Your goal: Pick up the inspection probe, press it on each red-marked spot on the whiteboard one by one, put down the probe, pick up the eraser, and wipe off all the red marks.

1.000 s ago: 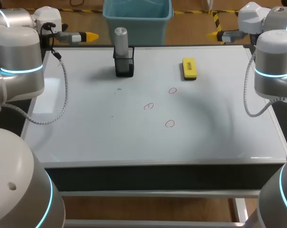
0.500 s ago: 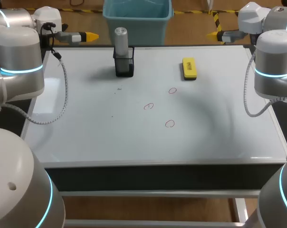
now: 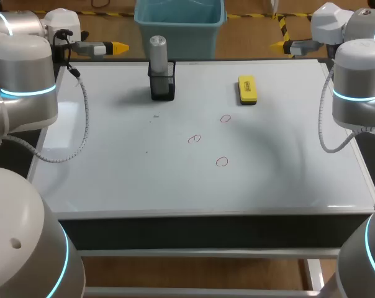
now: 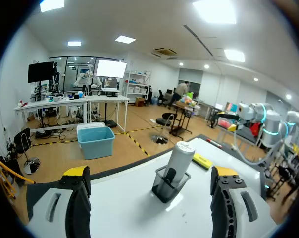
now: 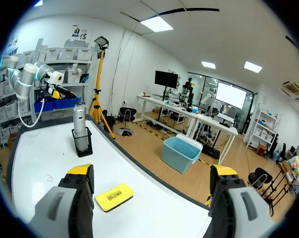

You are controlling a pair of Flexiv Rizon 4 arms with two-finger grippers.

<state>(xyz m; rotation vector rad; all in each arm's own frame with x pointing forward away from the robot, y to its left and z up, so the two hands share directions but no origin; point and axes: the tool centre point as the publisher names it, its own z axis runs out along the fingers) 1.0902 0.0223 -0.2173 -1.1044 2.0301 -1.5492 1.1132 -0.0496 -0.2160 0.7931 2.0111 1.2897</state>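
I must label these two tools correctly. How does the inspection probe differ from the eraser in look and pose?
The inspection probe is a grey cylinder; the eraser is a flat yellow block. The probe stands upright in a black holder; the eraser lies flat on the whiteboard. Both sit at the board's far side, beyond the red marks.

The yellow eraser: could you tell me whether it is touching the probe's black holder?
Apart. The head view shows bare whiteboard between the eraser and the holder.
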